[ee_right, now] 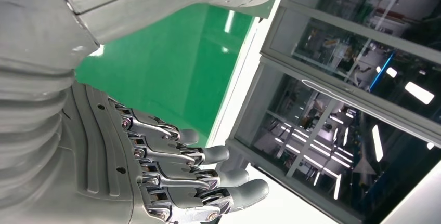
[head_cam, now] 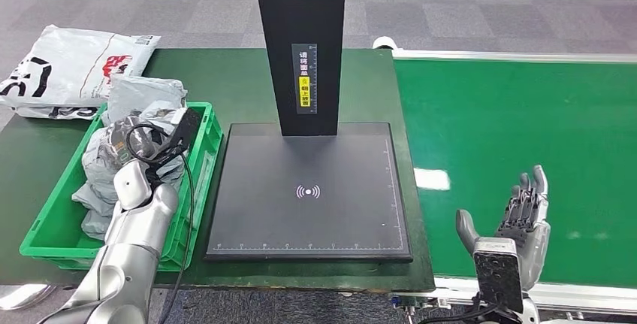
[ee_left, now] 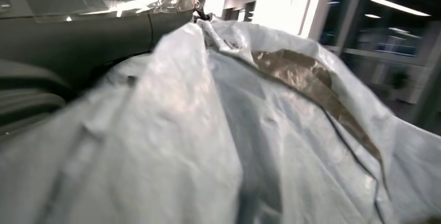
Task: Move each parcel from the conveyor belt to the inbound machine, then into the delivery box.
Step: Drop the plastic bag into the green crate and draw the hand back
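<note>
Several grey parcels [head_cam: 101, 166] lie piled in the green delivery box [head_cam: 60, 252] at the left. My left arm reaches into that box; its wrist [head_cam: 161, 140] hangs over the pile and covers the hand. In the left wrist view a crumpled grey parcel [ee_left: 234, 130] lies right against my left hand [ee_left: 31, 99]; whether the hand grips it is hidden. My right hand [head_cam: 526, 222] hovers over the near edge of the green conveyor belt [head_cam: 518, 113], fingers straight and apart [ee_right: 156, 172], holding nothing. The black inbound machine platform [head_cam: 312, 189] is bare.
The machine's black column [head_cam: 300, 38] rises behind the platform. A large white parcel bag [head_cam: 75, 65] and a grey one [head_cam: 143, 95] lie on the dark green table behind the box. The belt's white frame [head_cam: 571, 294] runs along the near side.
</note>
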